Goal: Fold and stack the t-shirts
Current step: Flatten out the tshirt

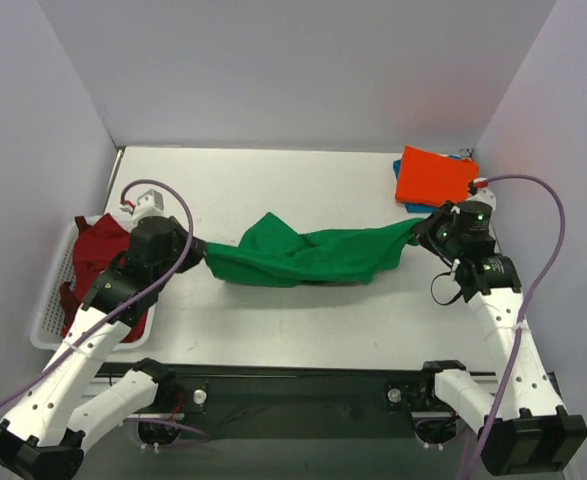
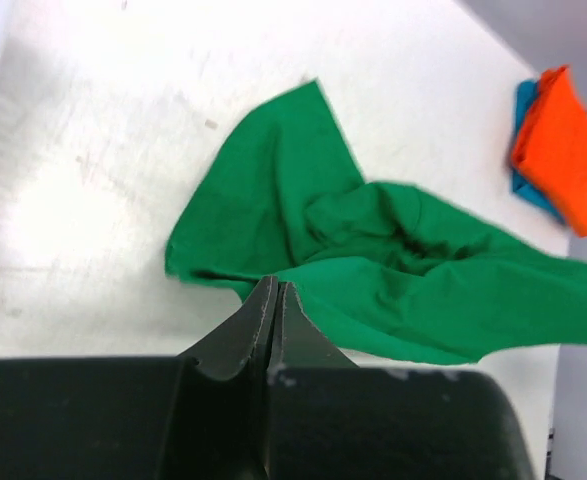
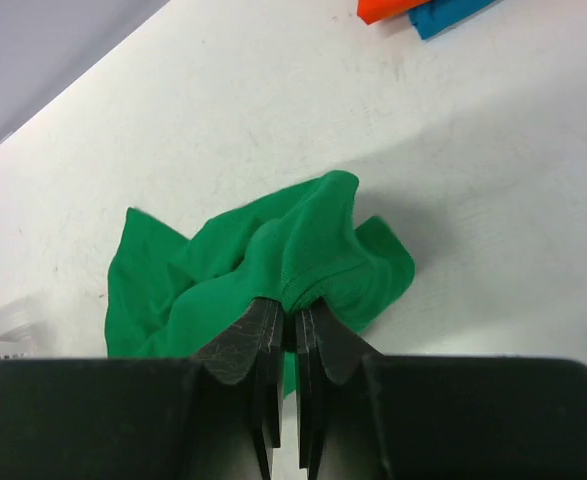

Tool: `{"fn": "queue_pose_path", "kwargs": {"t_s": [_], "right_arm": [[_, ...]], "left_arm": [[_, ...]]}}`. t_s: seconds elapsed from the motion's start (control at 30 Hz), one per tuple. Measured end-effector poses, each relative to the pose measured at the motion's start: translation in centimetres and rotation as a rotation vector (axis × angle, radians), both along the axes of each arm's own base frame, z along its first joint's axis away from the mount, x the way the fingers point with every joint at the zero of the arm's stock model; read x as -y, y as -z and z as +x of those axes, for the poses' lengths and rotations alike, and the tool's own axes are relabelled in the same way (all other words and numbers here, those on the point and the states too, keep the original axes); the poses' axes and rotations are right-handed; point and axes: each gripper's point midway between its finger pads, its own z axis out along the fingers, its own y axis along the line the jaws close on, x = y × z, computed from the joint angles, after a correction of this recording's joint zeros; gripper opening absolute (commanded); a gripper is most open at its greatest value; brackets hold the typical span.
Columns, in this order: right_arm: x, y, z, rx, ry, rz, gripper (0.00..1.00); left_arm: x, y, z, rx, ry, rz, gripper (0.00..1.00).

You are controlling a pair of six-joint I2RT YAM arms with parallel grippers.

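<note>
Across the table [image 1: 273, 180], your green shirt [image 1: 303, 258] stretches bunched, the left gripper [image 1: 201, 252] clamped on one end and the right gripper [image 1: 420, 232] on the other. Your left arm half-hides the red shirt [image 1: 98, 250] in the basket [image 1: 48, 310]. The orange shirt [image 1: 435, 177] covers most of the blue shirt [image 3: 451, 14].

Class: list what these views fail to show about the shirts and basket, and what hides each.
1. Blue shirt: mostly under the orange shirt in all views; the right wrist view cuts both at its top edge.
2. Red shirt and basket: top view, partly behind the left arm; shirt count there unclear.
3. Green shirt: pinched edges hidden inside the left gripper and right gripper.
</note>
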Motion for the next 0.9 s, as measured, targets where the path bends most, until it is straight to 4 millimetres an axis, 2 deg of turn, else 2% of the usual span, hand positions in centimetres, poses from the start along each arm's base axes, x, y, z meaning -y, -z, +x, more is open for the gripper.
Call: {"fn": "queue_pose_path", "kwargs": {"t_s": [0.13, 0.3, 0.37, 0.43, 0.5, 0.6, 0.73, 0.8, 0.9], "right_arm": [[1.1, -2.8, -2.3, 0.022, 0.010, -0.030, 0.00], [1.4, -5.5, -4.3, 0.042, 0.000, -0.051, 0.00], [1.4, -6.7, -4.4, 0.056, -0.001, -0.053, 0.00], [1.3, -8.2, -3.6, 0.067, -0.002, -0.052, 0.00], [1.2, -9.8, -1.6, 0.103, -0.005, -0.049, 0.00], [0.8, -11.7, 2.9, 0.146, -0.014, -0.041, 0.00], [0.4, -14.8, 11.1, 0.220, -0.028, -0.029, 0.00], [0.2, -16.8, 15.0, 0.268, -0.033, -0.026, 0.00], [0.1, -21.3, 19.1, 0.375, -0.039, -0.018, 0.00]], "left_arm": [[-0.7, -5.2, 0.0, 0.112, -0.006, -0.023, 0.00], [-1.3, -10.0, -0.2, 0.212, -0.013, -0.042, 0.00], [-1.4, -11.2, 0.3, 0.236, -0.021, -0.041, 0.00], [-1.4, -12.5, 1.6, 0.263, -0.036, -0.042, 0.00], [-1.4, -13.9, 4.0, 0.297, -0.057, -0.046, 0.00], [-1.6, -15.6, 9.1, 0.348, -0.087, -0.069, 0.00], [-2.1, -18.5, 18.8, 0.420, -0.098, -0.118, 0.00], [-1.9, -20.8, 23.5, 0.488, -0.071, -0.152, 0.00], [-1.7, -24.2, 28.3, 0.575, -0.030, -0.179, 0.00]]}}
